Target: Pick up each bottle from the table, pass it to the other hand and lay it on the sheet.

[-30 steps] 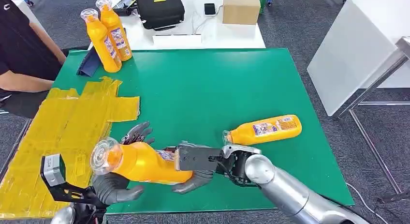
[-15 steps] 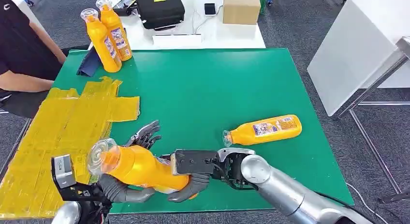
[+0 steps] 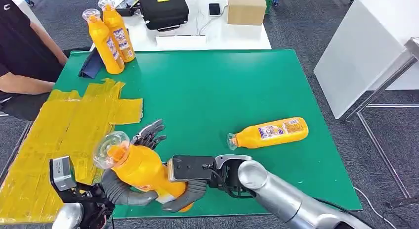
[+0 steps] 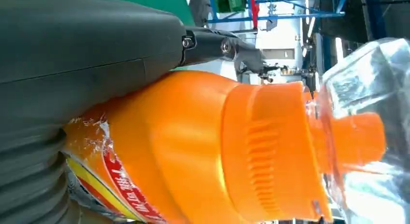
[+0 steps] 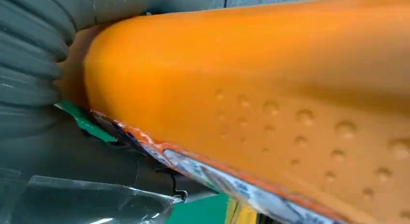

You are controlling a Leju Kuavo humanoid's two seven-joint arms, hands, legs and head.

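An orange bottle [image 3: 143,167] with a clear cap hangs tilted over the green mat's [image 3: 212,90] near edge, cap toward the yellow sheet [image 3: 64,135]. My right hand [image 3: 190,189] grips its base. My left hand [image 3: 121,192] cups the bottle's upper body, thumb underneath and fingers [image 3: 149,132] spread behind it. The left wrist view has the bottle's shoulder and cap [image 4: 270,146] close up; the right wrist view has its dimpled body [image 5: 270,79]. A second orange bottle [image 3: 272,131] lies on its side on the mat to the right. Two more [image 3: 104,43] [image 3: 118,28] stand at the far left.
A person [image 3: 20,56] in black sits at the left edge beside the sheet. Behind the mat a white table holds a black case [image 3: 163,9] and a cardboard box [image 3: 246,7]. Another white table [image 3: 365,46] stands at the right.
The right hand carried the bottle a little left and nearer, and it tipped cap-up. The left fingers spread out behind it and the thumb came under.
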